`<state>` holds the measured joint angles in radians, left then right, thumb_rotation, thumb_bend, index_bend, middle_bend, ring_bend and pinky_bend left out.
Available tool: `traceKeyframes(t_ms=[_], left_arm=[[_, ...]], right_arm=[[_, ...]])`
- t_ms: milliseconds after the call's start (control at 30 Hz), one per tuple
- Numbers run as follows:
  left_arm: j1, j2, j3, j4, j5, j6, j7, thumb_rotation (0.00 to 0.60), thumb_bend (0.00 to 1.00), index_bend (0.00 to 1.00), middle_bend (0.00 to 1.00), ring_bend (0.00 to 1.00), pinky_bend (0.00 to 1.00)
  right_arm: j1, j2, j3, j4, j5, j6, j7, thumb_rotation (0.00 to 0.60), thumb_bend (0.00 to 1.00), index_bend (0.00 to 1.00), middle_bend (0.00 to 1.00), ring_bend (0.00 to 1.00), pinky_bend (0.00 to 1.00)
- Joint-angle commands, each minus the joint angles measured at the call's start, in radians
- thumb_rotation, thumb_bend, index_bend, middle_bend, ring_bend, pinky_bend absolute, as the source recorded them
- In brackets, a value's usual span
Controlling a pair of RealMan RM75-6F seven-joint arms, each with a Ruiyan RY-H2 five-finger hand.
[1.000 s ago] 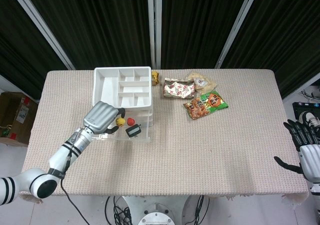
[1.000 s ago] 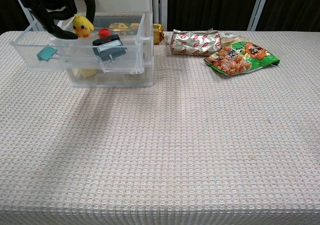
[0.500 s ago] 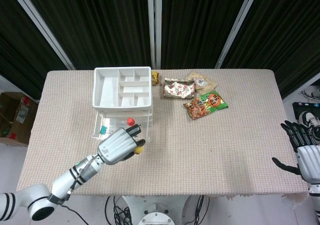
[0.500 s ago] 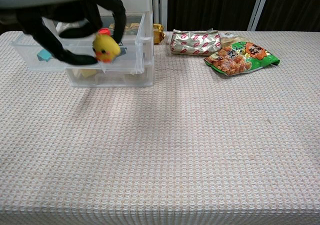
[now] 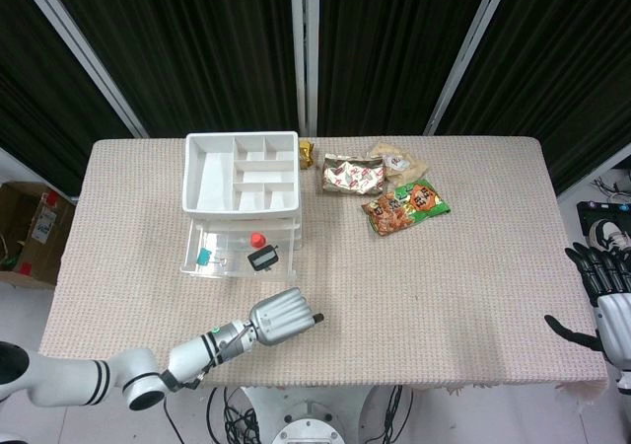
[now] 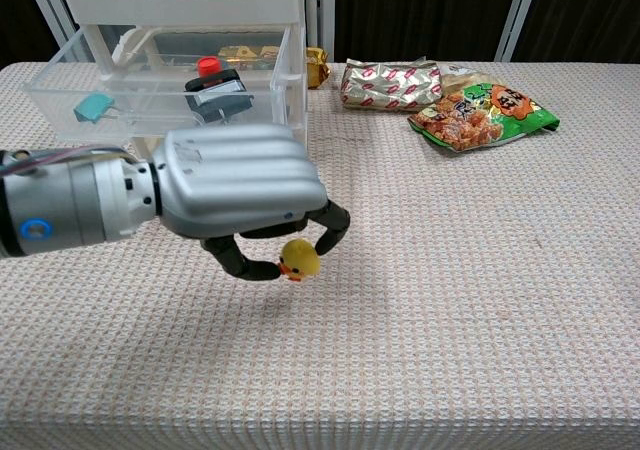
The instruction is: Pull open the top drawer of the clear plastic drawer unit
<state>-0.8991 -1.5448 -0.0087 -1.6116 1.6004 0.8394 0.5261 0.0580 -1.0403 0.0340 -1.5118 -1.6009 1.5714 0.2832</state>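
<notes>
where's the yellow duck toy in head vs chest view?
Head view: not visible; it is hidden under the left hand, near the table's front edge, lower centre-left.
Chest view: the yellow duck toy sits centre-left, pinched in the left hand above the table.
Shared landmark: the open top drawer with the red cap, behind the hand.

Head view overhead; chest view low, frontal.
</notes>
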Motion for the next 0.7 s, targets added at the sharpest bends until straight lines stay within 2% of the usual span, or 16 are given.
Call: traceKeyframes(t_ms=[33, 67, 133, 233, 333, 500, 600, 700], left_arm=[[-0.006, -0.031, 0.005, 0.032, -0.025, -0.024, 0.034, 0.600, 0.36, 0.45, 0.82, 0.90, 0.99], [-0.004, -0.033, 0.005, 0.031, -0.031, -0.025, 0.047, 0.600, 0.34, 0.41, 0.81, 0.89, 0.99], [0.005, -0.032, 0.002, 0.016, -0.037, -0.008, 0.071, 0.600, 0.25, 0.29, 0.79, 0.87, 0.98], [0.025, -0.012, 0.001, -0.023, -0.020, 0.044, 0.086, 0.600, 0.18, 0.21, 0.73, 0.82, 0.98], [0.052, 0.038, -0.004, -0.090, 0.009, 0.114, 0.091, 0.600, 0.14, 0.19, 0.69, 0.78, 0.97], [0.156, 0.177, -0.040, -0.229, 0.041, 0.343, 0.004, 0.600, 0.10, 0.19, 0.65, 0.74, 0.97], [0.243, 0.294, -0.072, -0.286, -0.016, 0.474, -0.075, 0.600, 0.09, 0.22, 0.61, 0.68, 0.92], [0.328, 0.402, -0.096, -0.300, -0.104, 0.566, -0.135, 0.600, 0.09, 0.25, 0.56, 0.61, 0.80]], right_arm=[[0.000, -0.002, -0.001, 0.003, 0.001, -0.003, 0.001, 0.600, 0.08, 0.00, 0.06, 0.00, 0.00], [0.001, -0.003, -0.001, 0.003, 0.000, -0.004, 0.002, 0.600, 0.08, 0.00, 0.06, 0.00, 0.00], [0.002, -0.003, 0.000, 0.004, 0.001, -0.006, 0.002, 0.600, 0.08, 0.00, 0.06, 0.00, 0.00], [0.004, -0.002, 0.002, 0.003, -0.001, -0.006, 0.002, 0.600, 0.08, 0.00, 0.06, 0.00, 0.00], [0.005, -0.001, 0.003, 0.001, -0.003, -0.005, 0.001, 0.600, 0.08, 0.00, 0.06, 0.00, 0.00], [0.001, 0.001, 0.003, 0.004, -0.008, 0.005, 0.010, 0.600, 0.08, 0.00, 0.06, 0.00, 0.00], [0.000, 0.002, 0.001, 0.011, -0.015, 0.010, 0.019, 0.600, 0.08, 0.00, 0.06, 0.00, 0.00], [0.001, 0.003, 0.000, 0.017, -0.024, 0.015, 0.029, 0.600, 0.08, 0.00, 0.07, 0.00, 0.00]])
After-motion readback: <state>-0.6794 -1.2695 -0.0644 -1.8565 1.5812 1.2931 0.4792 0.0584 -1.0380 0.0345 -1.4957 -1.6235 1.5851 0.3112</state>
